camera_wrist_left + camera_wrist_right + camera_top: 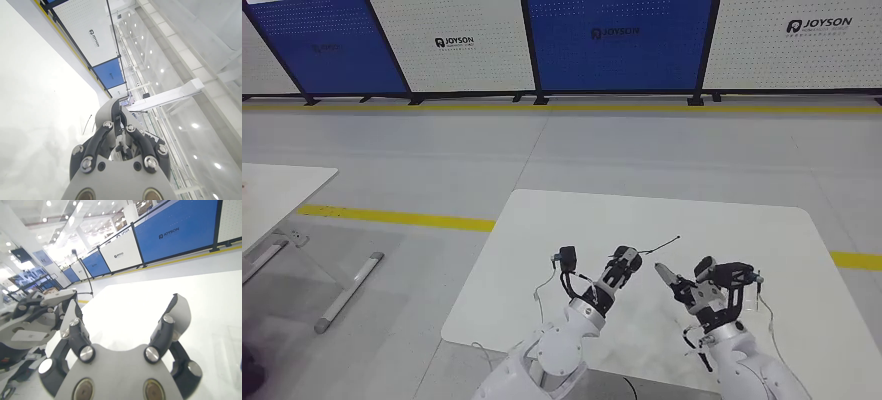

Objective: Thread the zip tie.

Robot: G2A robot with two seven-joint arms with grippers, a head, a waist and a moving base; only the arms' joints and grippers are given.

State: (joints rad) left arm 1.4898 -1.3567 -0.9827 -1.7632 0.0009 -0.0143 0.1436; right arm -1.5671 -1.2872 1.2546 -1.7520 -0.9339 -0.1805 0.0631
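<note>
We see the left jaws pinched shut on the zip tie point(87, 277), whose strip curves up and away past their tips. Just beside them, the right jaws stand wide apart and hold nothing, above the white bench point(662, 210).

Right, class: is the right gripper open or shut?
Open: the fingers of the right gripper stand wide apart, with nothing held between them.
</note>
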